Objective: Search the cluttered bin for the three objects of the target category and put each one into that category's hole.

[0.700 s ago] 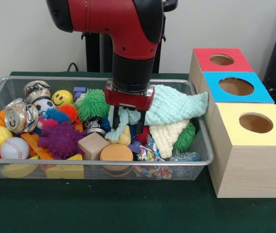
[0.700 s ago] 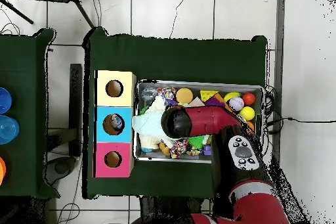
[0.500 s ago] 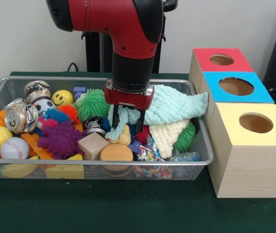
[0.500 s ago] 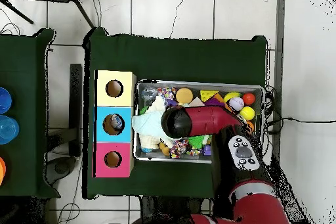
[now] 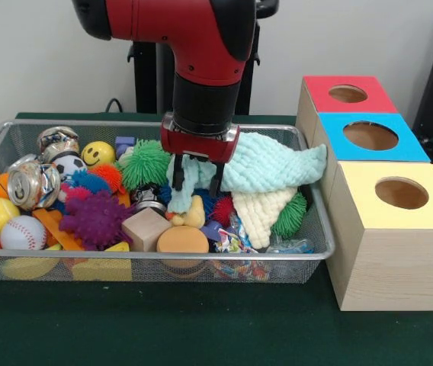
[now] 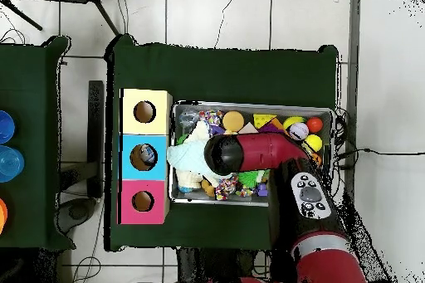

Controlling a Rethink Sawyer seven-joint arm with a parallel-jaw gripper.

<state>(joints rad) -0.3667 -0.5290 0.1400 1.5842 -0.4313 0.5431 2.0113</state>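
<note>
While my tool (image 5: 195, 177) is open around the pale mint knitted cloth (image 5: 266, 164) draped beneath it in the wire mesh bin (image 5: 308, 252), I should close on it, lift straight up until the trailing fabric clears the clutter, then carry it toward the blue-topped wooden box (image 5: 370, 137).

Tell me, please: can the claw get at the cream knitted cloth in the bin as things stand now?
Probably not yet. The claw is open around the mint knitted cloth, which lies over the top of the cream knitted cloth; it must clear that first.
</note>
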